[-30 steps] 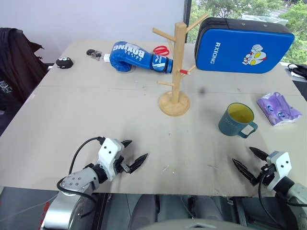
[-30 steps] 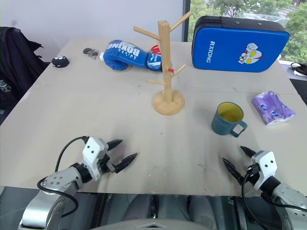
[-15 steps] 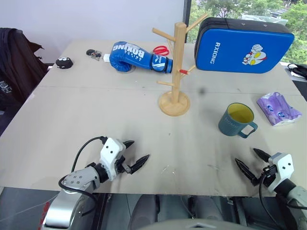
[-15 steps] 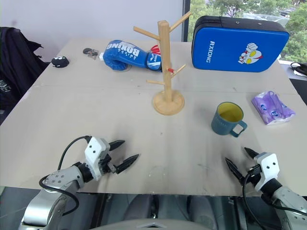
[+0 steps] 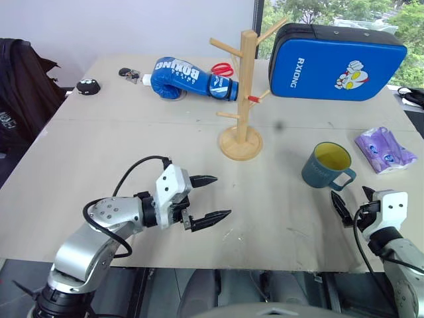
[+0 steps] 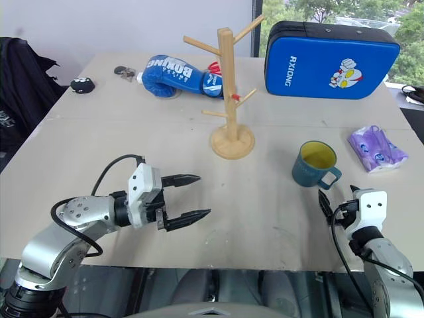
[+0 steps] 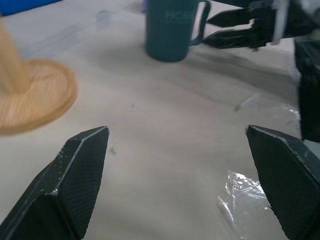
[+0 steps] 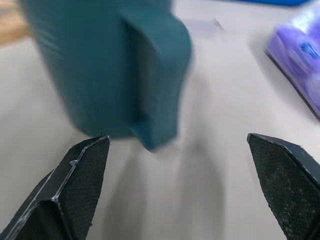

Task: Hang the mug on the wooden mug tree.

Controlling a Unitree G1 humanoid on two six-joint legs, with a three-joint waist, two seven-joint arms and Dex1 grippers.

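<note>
Daylight came from the windows (image 5: 331,13) behind the far edge, bright and even, so the pale worktop (image 5: 132,152) carried only soft, faint shadows. The head views were sharp across the whole scene, with no strong glare. The right wrist view was smeared, perhaps by motion: the mug (image 8: 110,65) looked blurred at its edges, as did the purple packet (image 8: 297,60). In the left wrist view the wooden mug tree (image 7: 30,95) base was soft and out of focus, while a crinkled clear film (image 7: 245,197) caught pale glints.
</note>
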